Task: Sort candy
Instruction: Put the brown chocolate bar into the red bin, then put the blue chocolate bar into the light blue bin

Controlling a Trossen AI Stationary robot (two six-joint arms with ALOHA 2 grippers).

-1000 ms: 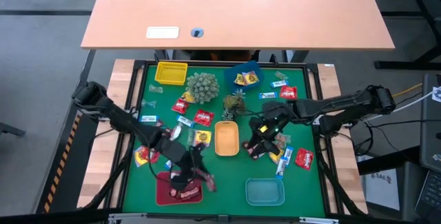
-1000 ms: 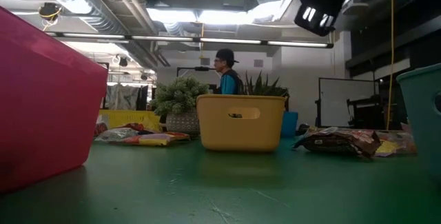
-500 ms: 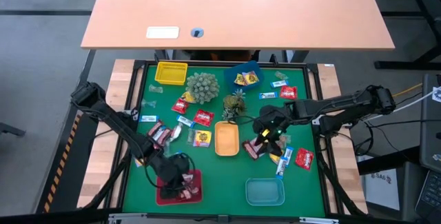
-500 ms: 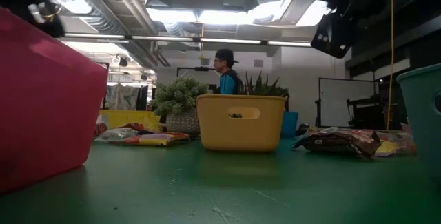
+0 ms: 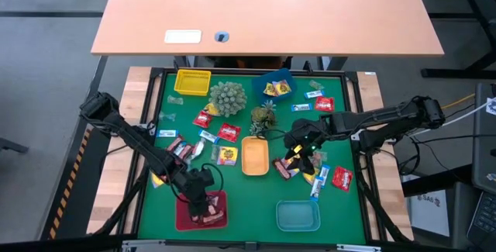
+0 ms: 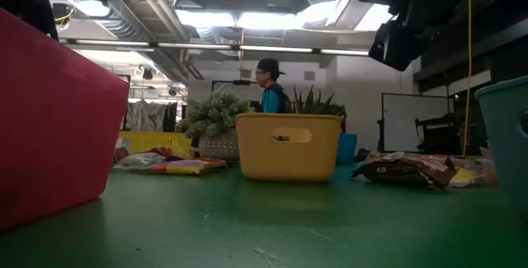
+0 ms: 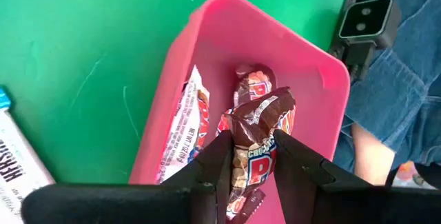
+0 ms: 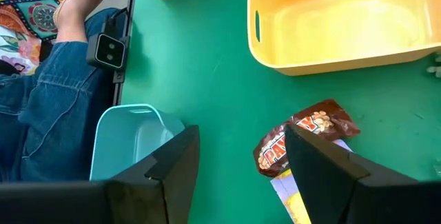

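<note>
Left gripper [image 7: 251, 156] is over the pink tray [image 7: 324, 79], fingers pinching a brown candy bar [image 7: 256, 131] above two more wrapped sweets in the tray. Right gripper [image 8: 241, 155] hangs half open, empty, beside the yellow tray [image 8: 331, 52], over a brown candy [image 8: 296, 141] on the green mat [image 8: 200, 58].

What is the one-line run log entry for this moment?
left hand: holds brown-pink candy over red tray | right hand: open
</note>
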